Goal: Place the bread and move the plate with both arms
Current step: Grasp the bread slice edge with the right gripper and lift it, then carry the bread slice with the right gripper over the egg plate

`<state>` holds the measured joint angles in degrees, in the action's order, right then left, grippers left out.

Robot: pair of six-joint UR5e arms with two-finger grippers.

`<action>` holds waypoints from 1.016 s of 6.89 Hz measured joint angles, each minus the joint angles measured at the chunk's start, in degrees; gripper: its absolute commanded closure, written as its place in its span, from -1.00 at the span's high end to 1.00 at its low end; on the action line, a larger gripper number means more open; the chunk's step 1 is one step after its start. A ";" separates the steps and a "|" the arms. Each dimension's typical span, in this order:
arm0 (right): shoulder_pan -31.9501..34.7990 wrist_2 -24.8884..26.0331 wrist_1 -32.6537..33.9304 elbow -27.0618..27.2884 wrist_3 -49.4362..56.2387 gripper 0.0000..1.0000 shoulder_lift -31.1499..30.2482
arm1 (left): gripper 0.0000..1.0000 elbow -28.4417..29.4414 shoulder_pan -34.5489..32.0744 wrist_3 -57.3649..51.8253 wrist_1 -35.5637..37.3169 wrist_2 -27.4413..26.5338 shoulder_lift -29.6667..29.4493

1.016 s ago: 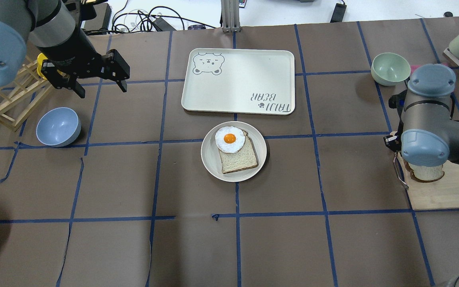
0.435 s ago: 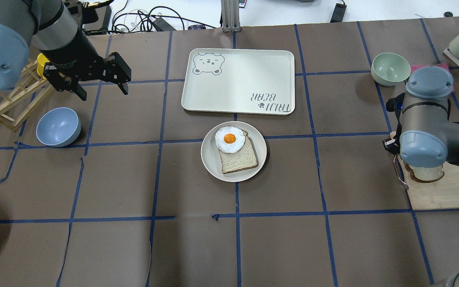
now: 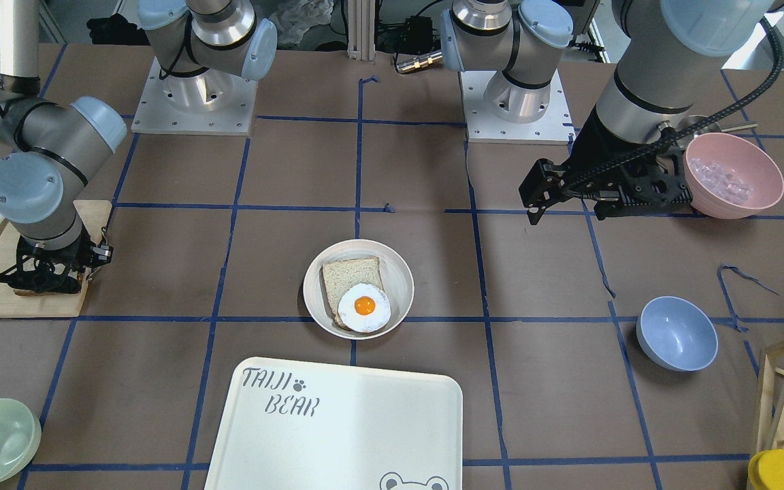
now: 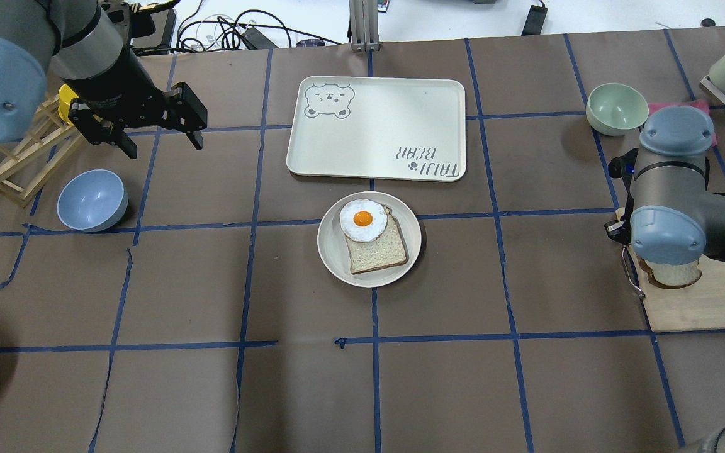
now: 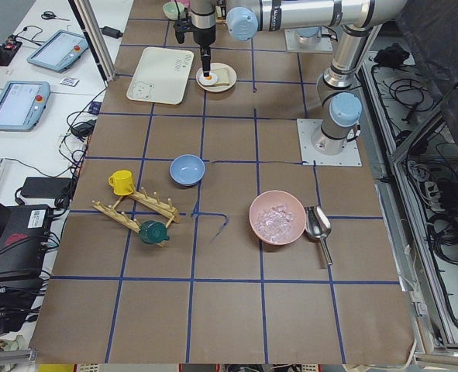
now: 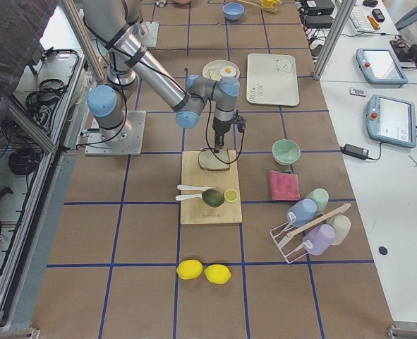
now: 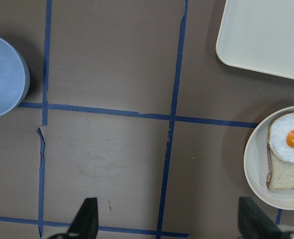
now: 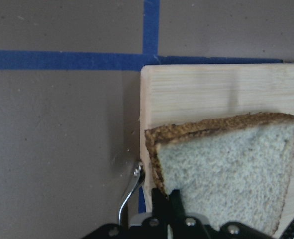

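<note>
The bread [image 8: 226,169] lies flat on the wooden cutting board [image 4: 702,302] at the table's right end; it also shows in the overhead view [image 4: 674,275]. My right gripper [image 8: 167,199] slants down over it. Its fingers are almost together on the crust at the slice's edge. In the overhead view the wrist hides it. The plate [image 4: 331,258] sits mid-table and holds a tanner slice with a fried egg [image 4: 362,220]. My left gripper [image 4: 164,146] hangs open and empty above the table, far left of the plate.
The white "TAIJI BEAR" tray [image 4: 375,129] lies just beyond the plate. A blue bowl [image 4: 92,200] and a wooden rack [image 4: 16,157] are near the left gripper. A green bowl [image 4: 616,108] stands beyond the cutting board. A pink bowl [image 3: 732,175] is behind the left arm.
My left gripper has not moved and stays open. The right wrist has moved only slightly. The bread has not left the board.
</note>
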<state>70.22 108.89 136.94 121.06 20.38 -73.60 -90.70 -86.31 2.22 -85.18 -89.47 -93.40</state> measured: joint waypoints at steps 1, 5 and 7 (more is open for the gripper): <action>0.12 1.22 -0.01 -0.22 0.03 -1.00 -0.25 | 1.00 -0.03 0.00 0.02 0.01 0.00 0.01; 1.80 5.47 -7.43 -5.48 0.03 -1.00 -1.35 | 1.00 -0.01 0.00 -0.02 0.01 0.00 -0.02; 6.66 4.77 -15.80 -12.75 -3.78 -1.00 -3.32 | 1.00 0.00 0.00 -0.04 0.03 0.02 -0.02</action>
<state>76.89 113.66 121.14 108.31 16.60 -76.92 -90.70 -86.31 2.18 -85.15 -89.45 -93.42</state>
